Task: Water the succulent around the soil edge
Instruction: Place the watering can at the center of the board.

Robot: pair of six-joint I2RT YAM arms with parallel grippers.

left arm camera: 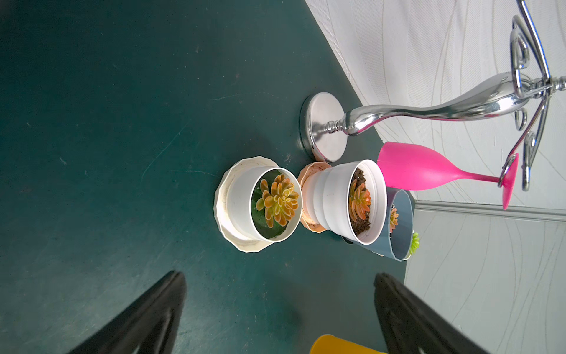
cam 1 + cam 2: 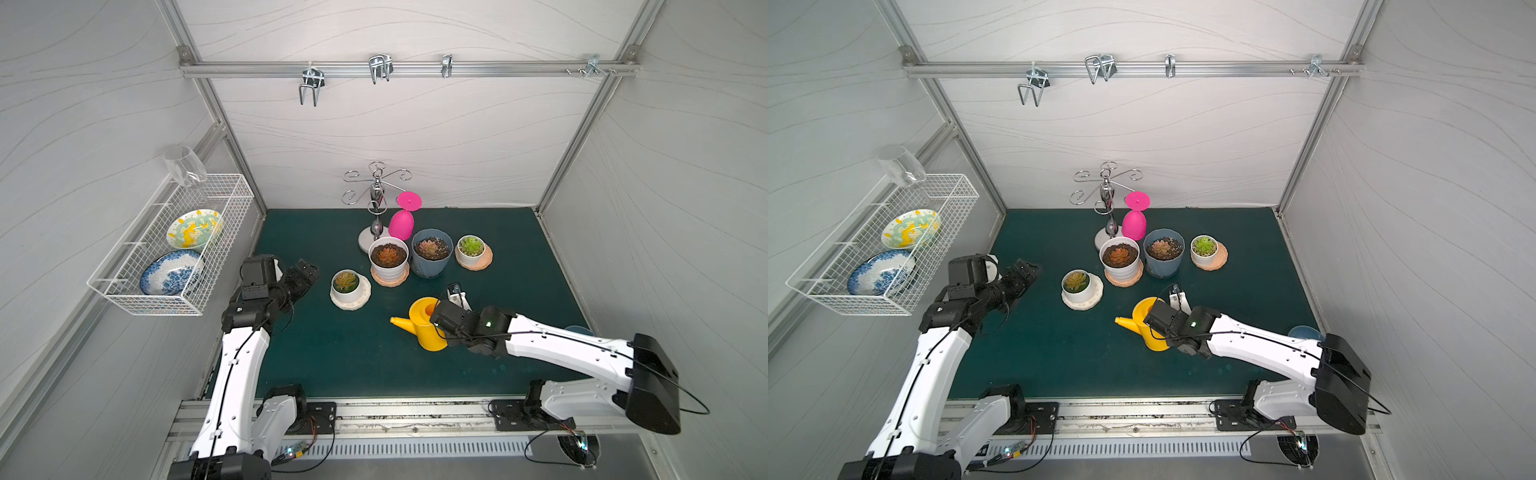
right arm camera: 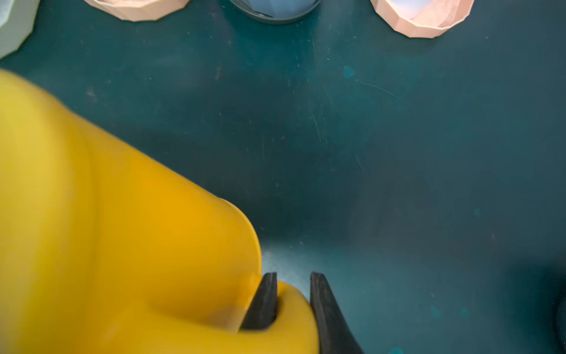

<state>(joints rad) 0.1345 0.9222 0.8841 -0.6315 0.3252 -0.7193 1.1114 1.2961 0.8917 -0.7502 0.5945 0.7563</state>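
Right gripper [image 3: 293,277] clamps the yellow watering can [image 2: 423,328] by its handle; grasp looks done, carrying and pouring round a succulent [image 2: 388,254] remain

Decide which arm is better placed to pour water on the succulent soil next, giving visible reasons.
Right. The right gripper is shut on the handle of the yellow plastic watering can. The left gripper is open, empty, apart from the can.

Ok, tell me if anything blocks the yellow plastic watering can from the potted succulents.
Nothing visible does: only bare green mat lies between the yellow plastic watering can and the four succulent pots.
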